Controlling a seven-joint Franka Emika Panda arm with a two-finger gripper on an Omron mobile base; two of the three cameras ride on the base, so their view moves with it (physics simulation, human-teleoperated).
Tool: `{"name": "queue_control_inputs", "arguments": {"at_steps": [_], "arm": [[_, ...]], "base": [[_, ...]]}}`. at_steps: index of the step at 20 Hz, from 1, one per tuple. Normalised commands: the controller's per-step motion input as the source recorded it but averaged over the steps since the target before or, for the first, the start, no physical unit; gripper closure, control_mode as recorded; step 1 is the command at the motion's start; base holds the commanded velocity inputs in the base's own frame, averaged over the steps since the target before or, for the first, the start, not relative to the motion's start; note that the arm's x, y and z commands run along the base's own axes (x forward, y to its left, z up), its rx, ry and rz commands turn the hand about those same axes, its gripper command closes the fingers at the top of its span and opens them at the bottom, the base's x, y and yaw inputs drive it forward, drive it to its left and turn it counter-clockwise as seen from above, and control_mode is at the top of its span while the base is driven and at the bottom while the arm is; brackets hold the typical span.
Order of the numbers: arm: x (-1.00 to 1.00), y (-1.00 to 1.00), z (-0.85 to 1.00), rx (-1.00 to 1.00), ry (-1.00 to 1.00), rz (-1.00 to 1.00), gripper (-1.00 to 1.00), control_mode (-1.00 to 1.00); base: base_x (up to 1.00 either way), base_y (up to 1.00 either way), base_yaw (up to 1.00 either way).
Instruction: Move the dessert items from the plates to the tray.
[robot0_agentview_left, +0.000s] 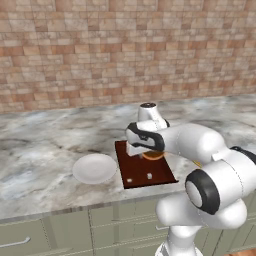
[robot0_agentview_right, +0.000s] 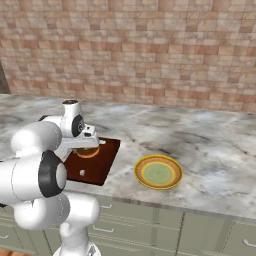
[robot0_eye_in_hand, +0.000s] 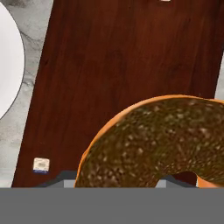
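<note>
My gripper (robot0_agentview_left: 150, 151) (robot0_agentview_right: 86, 146) is shut on the brown ring doughnut (robot0_agentview_left: 154, 156) (robot0_agentview_right: 87, 151) (robot0_eye_in_hand: 153, 144) and holds it just over the dark reddish-brown tray (robot0_agentview_left: 142, 170) (robot0_agentview_right: 100, 165) (robot0_eye_in_hand: 109, 65). In the hand view the doughnut covers the lower right and hides most of my fingers. A tiny white cube-like morsel (robot0_eye_in_hand: 41, 165) (robot0_agentview_left: 129, 180) lies on the tray close to its left edge. The plain white plate (robot0_agentview_left: 94, 168) (robot0_eye_in_hand: 6, 61) lies bare just left of the tray. The yellow-rimmed plate with a greenish centre (robot0_agentview_right: 158, 172) lies bare to the tray's right.
Tray and plates lie on a marble counter (robot0_agentview_left: 40, 145) near its front edge, above grey cabinet drawers (robot0_agentview_left: 60, 235). A brick wall (robot0_agentview_left: 125, 50) runs behind. A pale dot (robot0_agentview_left: 149, 176) (robot0_agentview_right: 82, 172) marks the tray's near end. My own arm hides the tray's left part in the right base view.
</note>
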Motion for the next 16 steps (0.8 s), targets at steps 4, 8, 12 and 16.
{"name": "queue_control_inputs", "arguments": {"at_steps": [4, 8, 12, 16], "arm": [[0.00, 0.19, 0.00, 0.00, 0.00, 0.02, 1.00, -1.00], [0.11, 0.00, 0.00, 0.00, 0.00, 0.00, 1.00, -1.00], [0.06, 0.00, -0.08, 0.00, 0.00, 0.00, 1.00, -1.00], [0.09, 0.04, -0.20, 0.00, 0.00, 0.00, 1.00, -1.00]], "base": [[0.00, 0.00, 0.00], [0.00, 0.00, 0.00], [0.00, 0.00, 0.00], [0.00, 0.00, 0.00]]}}
